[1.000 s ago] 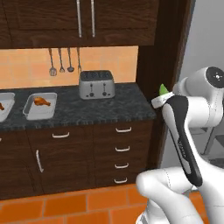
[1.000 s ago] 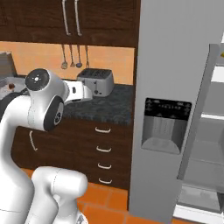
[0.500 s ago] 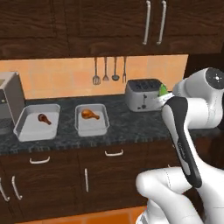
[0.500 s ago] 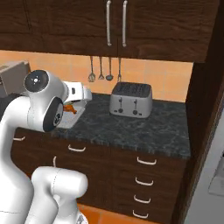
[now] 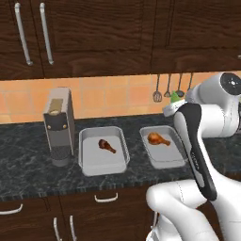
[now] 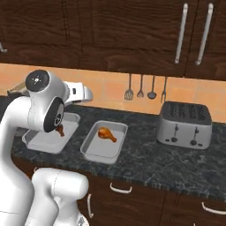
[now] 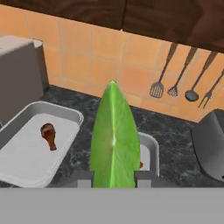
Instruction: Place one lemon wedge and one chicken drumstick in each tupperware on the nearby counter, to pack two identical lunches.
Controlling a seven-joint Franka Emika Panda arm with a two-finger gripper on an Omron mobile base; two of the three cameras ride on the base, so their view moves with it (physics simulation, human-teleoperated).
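1. A dark marbled surface [image 5: 28,179] runs under wood cabinets and an orange tiled wall with hanging utensils [image 6: 140,88].
2. Two grey trays sit side by side: the left tray [image 5: 103,151] holds a thin dark drumstick [image 5: 107,145], the right tray [image 5: 162,147] a golden drumstick [image 5: 158,139].
3. The fingers [image 7: 114,176] pinch a green lemon wedge [image 7: 114,142], raised above the surface near the right tray.
4. A steel toaster [image 6: 184,125] stands further right.

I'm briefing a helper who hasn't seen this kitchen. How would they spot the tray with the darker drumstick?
On the dark counter, find the tall grey coffee machine. The tray right beside it is the one. Its drumstick is thin and reddish brown, while the other tray, nearer the hanging utensils, holds a plumper orange one.
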